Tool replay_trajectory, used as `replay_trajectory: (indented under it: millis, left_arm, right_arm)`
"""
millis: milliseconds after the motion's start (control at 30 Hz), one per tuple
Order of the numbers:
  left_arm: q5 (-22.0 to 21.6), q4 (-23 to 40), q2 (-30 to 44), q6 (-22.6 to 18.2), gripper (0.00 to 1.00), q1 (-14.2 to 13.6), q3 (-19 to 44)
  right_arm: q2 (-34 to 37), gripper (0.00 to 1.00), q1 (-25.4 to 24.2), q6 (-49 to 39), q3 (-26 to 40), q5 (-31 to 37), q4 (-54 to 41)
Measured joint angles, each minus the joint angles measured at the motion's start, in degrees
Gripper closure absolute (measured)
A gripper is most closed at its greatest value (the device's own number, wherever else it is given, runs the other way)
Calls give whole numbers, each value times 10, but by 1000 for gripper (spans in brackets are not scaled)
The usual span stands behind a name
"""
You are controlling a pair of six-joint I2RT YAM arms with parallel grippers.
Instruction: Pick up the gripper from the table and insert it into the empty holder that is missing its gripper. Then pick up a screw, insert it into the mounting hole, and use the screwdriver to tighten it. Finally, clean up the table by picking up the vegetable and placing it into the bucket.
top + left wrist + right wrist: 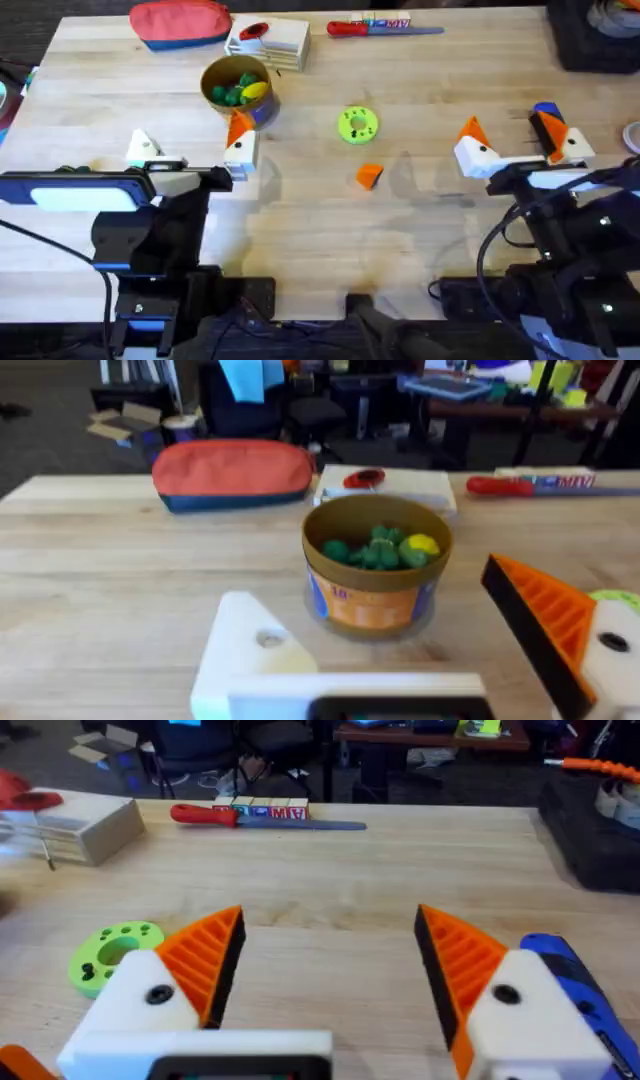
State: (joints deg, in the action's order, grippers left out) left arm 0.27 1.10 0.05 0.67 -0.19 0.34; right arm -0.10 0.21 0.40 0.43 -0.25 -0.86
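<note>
Centrally, the orange wedge is lying loose on the table; both robot grippers, left and right, are gaping wide, holding nothing.

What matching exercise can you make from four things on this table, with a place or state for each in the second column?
Things:
1. orange wedge
2. red pouch
3. lime-green disc
4. bucket

Places or states:
A. holds green and yellow toy pieces
B. lies at the far edge of the table
C. lies loose mid-table, nearer the arms than the disc
D. round, with holes

Pairs: 1-C, 2-B, 3-D, 4-A
</note>
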Motion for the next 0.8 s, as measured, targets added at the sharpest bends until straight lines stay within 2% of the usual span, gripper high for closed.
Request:
replay_trajectory:
  millis: [100,167,267,400,500,600,633,667,733,800]
  left_arm:
    - [-1,24,0,0,15,0,4]
    - [-5,76,0,0,15,0,20]
    - [-27,168,13,0,15,0,82]
    - [-96,259,63,7,16,0,201]
    - [-162,293,121,23,15,0,284]
    - [-203,336,190,33,15,6,352]
    - [-210,358,216,35,16,12,370]
    - [-219,456,308,50,15,47,424]
    - [-222,488,362,57,15,80,445]
    - [-222,491,410,62,15,126,461]
  right_arm:
    - [0,10,0,0,2,0,-6]
    - [0,10,0,3,13,0,-31]
    - [6,10,0,6,51,-3,-115]
    - [51,10,0,7,116,-7,-193]
    - [95,10,0,9,184,-7,-221]
    - [146,10,0,9,254,-7,-242]
    - [163,10,0,9,274,-8,-247]
    - [209,10,0,9,323,-10,-259]
    - [232,10,0,9,346,-11,-262]
    - [249,9,0,9,363,-11,-262]
